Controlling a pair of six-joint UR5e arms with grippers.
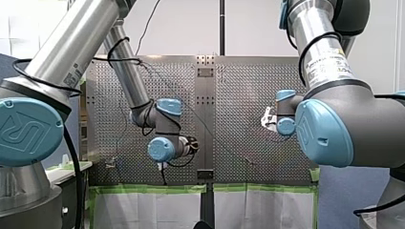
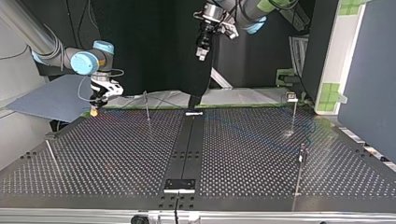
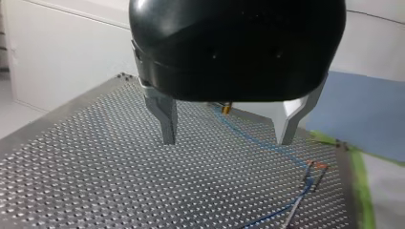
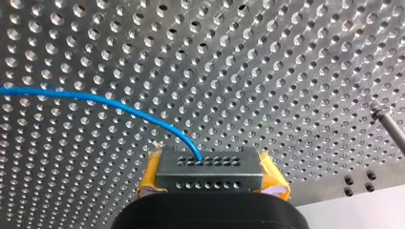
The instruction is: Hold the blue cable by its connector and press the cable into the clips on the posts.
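Between my right fingers, connector, blue cable arcing ahead

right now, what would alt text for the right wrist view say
My right pincer, with yellow pads, is shut on a grey perforated metal connector block, from which a thin blue cable arcs away over the perforated metal table. A slim metal post stands off to one side.

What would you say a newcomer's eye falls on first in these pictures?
Probably my right gripper, its yellow pads shut on the metal connector, with the blue cable curving away over the perforated table. Next, my left gripper, open above the table, holding nothing.
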